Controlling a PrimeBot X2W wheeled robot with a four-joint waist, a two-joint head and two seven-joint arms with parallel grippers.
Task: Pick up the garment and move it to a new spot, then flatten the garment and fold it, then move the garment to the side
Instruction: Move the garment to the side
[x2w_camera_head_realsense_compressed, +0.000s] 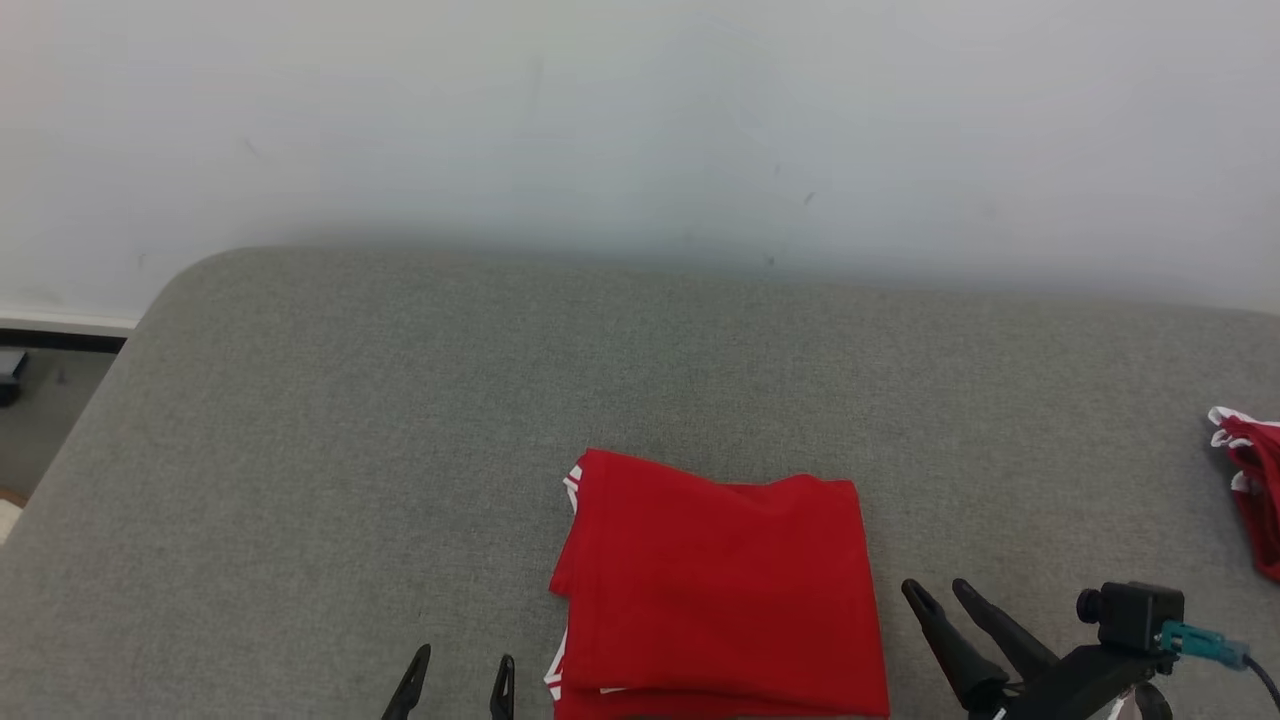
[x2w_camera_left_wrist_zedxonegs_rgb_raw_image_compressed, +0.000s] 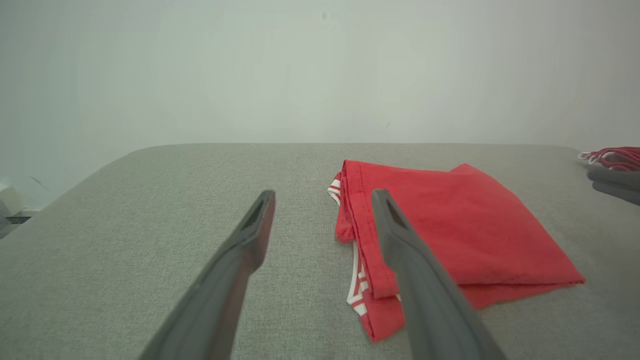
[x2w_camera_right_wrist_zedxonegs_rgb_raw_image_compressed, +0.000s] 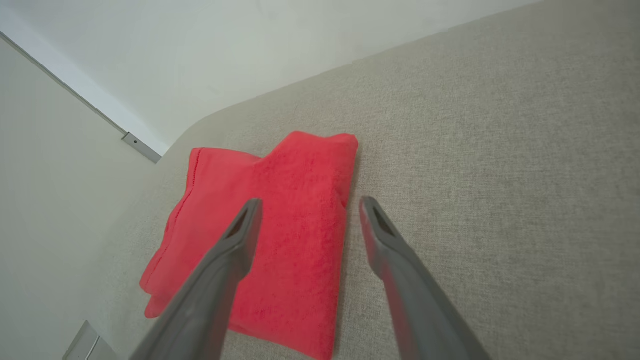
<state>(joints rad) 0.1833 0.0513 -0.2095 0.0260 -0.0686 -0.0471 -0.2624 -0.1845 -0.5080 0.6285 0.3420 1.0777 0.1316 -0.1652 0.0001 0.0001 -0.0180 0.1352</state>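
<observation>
Folded red garment (x2w_camera_head_realsense_compressed: 715, 590) flat on grey surface (x2w_camera_head_realsense_compressed: 400, 450), between left pincer (x2w_camera_head_realsense_compressed: 466, 655) and right pincer (x2w_camera_head_realsense_compressed: 936, 585), both spread (nothing pinched)

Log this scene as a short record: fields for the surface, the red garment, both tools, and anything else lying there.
surface: grey, padded, set against a pale wall
garment: red with white trim, folded, lying flat near the front edge
left tool: open, holding nothing, beside the garment's left edge
right tool: open, holding nothing, beside the garment's right edge
other: bunched red-and-white cloth at the far right
stage: fold looks done; garment sits mid-surface, not yet moved aside
</observation>
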